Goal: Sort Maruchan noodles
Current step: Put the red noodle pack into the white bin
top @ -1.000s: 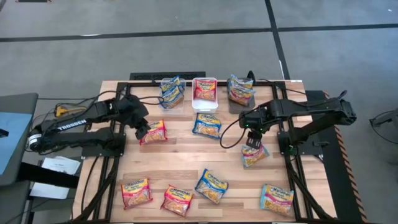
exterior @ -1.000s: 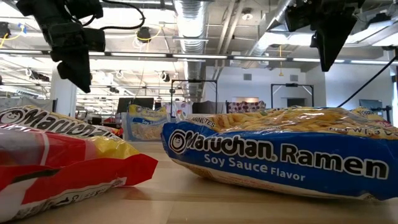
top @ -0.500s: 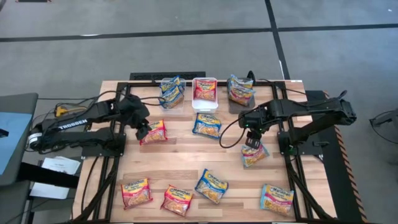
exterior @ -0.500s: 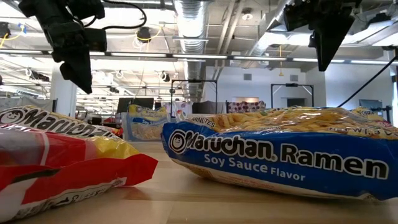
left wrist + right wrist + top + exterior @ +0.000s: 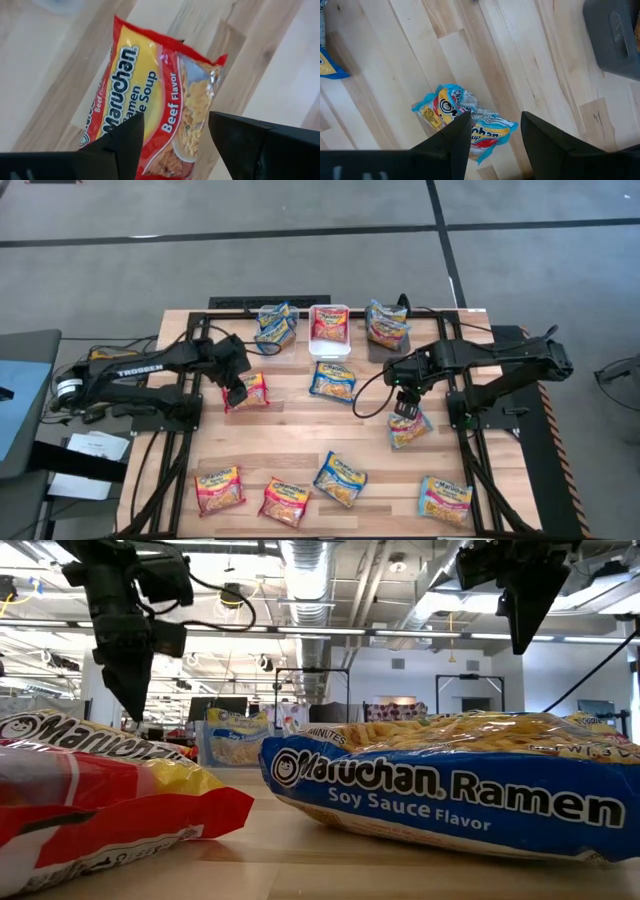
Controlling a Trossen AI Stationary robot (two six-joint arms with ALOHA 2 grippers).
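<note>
Three bins line the far edge of the table (image 5: 300, 442). A clear bin (image 5: 277, 330) on the left holds blue-trimmed packets, a white bin (image 5: 329, 331) in the middle holds what looks like a red-trimmed packet, and a grey bin (image 5: 387, 326) on the right holds several more packets whose trim is hard to read from above.

Loose packets lie on the pale wood planks: a beef packet (image 5: 248, 391) left of centre, a blue packet (image 5: 333, 381) near the white bin, a crumpled packet (image 5: 408, 428) to the right, and four more along the near edge, among them a soy sauce packet (image 5: 450, 785) that fills the low view.

Over the beef packet hangs the left gripper (image 5: 236, 394), fingers about half open and holding nothing; the wrist view shows the packet (image 5: 150, 100) between the fingertips. Above the crumpled packet hangs the right gripper (image 5: 404, 410), fingers parted and empty.

Beyond the table is grey floor with dark seams, and the low view shows a ceiling of ducts and strip lights.
</note>
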